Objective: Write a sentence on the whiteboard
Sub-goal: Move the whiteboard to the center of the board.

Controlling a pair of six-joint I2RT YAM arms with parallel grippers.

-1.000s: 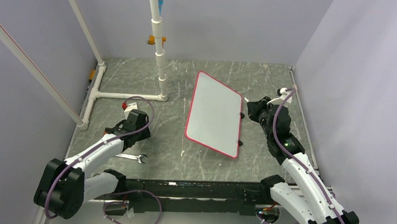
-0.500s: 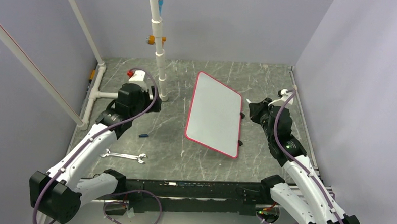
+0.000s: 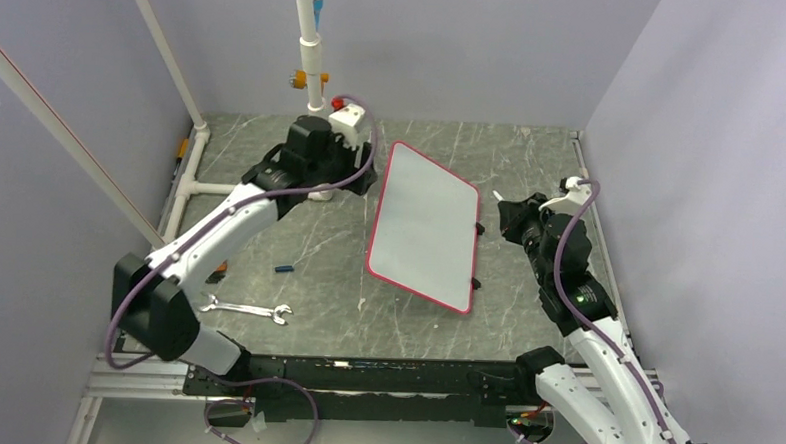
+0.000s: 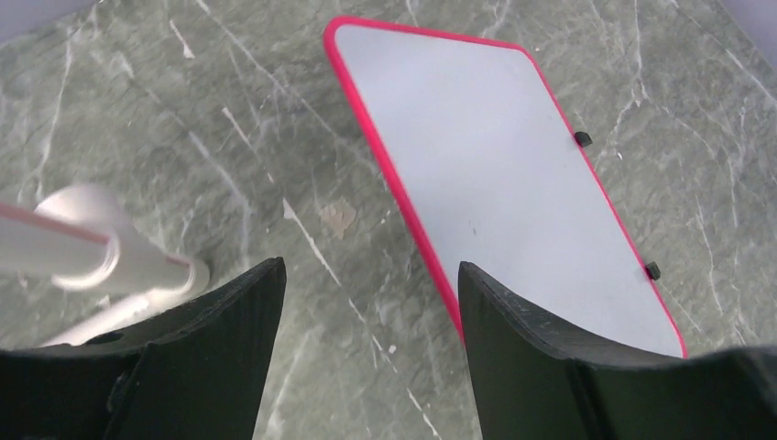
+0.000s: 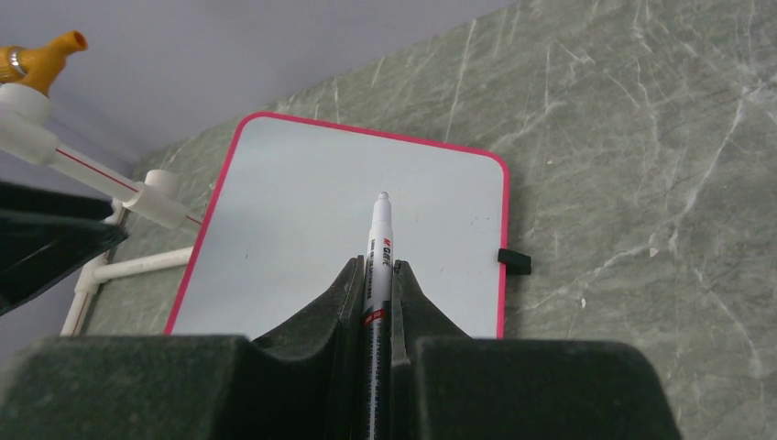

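The whiteboard (image 3: 424,223) stands tilted mid-table, white with a thin red rim and small black feet. Its face is blank; no sentence shows on it. It also shows in the left wrist view (image 4: 513,174) and the right wrist view (image 5: 311,229). My left gripper (image 3: 361,176) is open and empty, hovering just off the board's left rim (image 4: 369,270). My right gripper (image 3: 506,215) is shut on a white marker (image 5: 379,240), raised beside the board's right edge, with the tip pointing over the board.
A white pipe frame (image 3: 315,88) stands at the back left, close behind my left wrist. A small blue cap (image 3: 284,269) and a steel wrench (image 3: 246,309) lie on the grey table at the front left. Walls close in on three sides.
My left arm swung from the front left, near the wrench, up and back to the board's left rim, uncovering the blue cap. My right gripper shifted slightly with the marker.
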